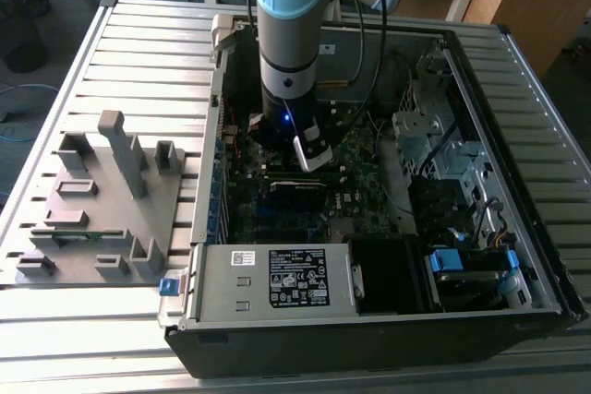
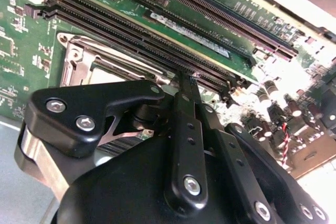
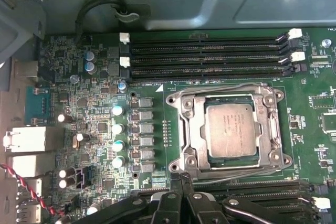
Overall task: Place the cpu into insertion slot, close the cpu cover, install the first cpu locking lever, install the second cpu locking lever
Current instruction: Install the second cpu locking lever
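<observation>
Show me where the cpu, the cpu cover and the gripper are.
cpu [image 3: 231,130]: first wrist view, middle of its grey top.
cpu cover [image 3: 194,129]: first wrist view, silver frame beside the chip.
gripper [image 3: 181,178]: first wrist view, at the fingertips.

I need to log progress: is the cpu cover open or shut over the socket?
Shut. In the first wrist view the cpu cover lies flat around the cpu, framing its top.
</observation>
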`<state>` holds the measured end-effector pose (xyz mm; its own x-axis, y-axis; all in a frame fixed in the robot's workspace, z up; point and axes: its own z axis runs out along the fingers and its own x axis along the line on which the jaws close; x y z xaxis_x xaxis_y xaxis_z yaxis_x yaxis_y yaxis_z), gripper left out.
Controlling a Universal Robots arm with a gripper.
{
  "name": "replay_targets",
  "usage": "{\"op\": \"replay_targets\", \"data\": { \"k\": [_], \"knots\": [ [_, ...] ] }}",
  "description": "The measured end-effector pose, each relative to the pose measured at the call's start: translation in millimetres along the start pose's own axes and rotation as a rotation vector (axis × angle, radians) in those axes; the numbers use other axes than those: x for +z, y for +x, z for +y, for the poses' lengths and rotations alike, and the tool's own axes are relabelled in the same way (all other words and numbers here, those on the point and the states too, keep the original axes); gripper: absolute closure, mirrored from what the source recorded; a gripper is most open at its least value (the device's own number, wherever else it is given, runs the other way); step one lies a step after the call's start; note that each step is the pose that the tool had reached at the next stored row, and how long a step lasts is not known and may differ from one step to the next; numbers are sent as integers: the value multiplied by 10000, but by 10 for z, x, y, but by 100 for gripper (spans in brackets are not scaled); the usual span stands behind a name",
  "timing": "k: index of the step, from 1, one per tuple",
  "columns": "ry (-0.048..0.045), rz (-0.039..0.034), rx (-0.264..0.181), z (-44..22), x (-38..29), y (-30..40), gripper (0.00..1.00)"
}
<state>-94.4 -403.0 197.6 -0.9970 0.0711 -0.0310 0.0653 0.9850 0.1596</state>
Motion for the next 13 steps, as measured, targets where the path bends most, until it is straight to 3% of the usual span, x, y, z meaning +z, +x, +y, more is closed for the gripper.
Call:
{"op": "replay_targets", "data": {
  "k": [4,11,13],
  "knots": [
    [-73,6,7,-1,4,5,90],
    [-314,19,13,-4,17,15,90],
    [-344,20,15,-4,24,18,90]
  ]
}}
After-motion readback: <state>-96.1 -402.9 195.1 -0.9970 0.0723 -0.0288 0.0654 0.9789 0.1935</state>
